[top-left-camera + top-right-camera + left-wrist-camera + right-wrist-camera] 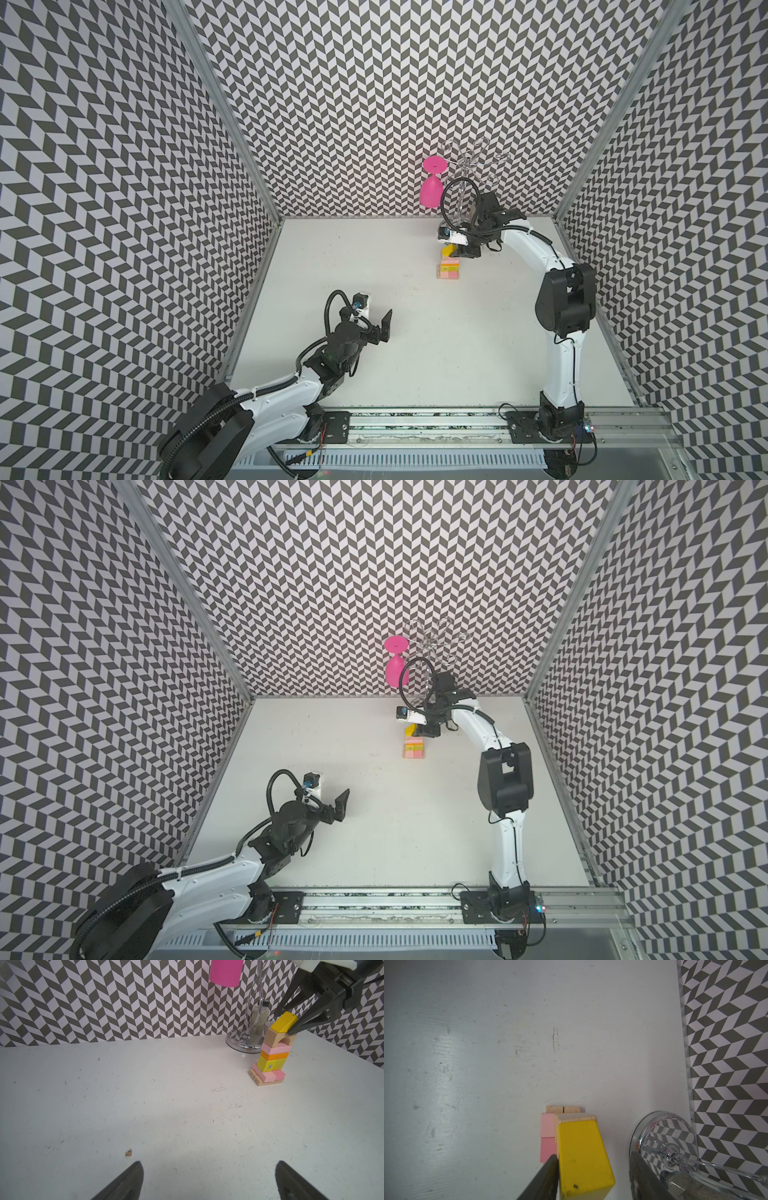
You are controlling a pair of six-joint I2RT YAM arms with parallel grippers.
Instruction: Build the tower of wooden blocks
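Overhead stereo pair; two wrist close-ups

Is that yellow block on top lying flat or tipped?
Tipped: the yellow block slants on the arch, with one end raised.

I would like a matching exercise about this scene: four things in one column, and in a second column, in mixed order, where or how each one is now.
Things:
1. long yellow block
2. arch block
3. pink goblet
4. left gripper

Places or states:
A. hangs upside down from the wire stand
B. open, away from the tower
C. tilted, at the very top of the tower
D. sits on a pink bar

Pairs: 1-C, 2-D, 3-A, 4-B.
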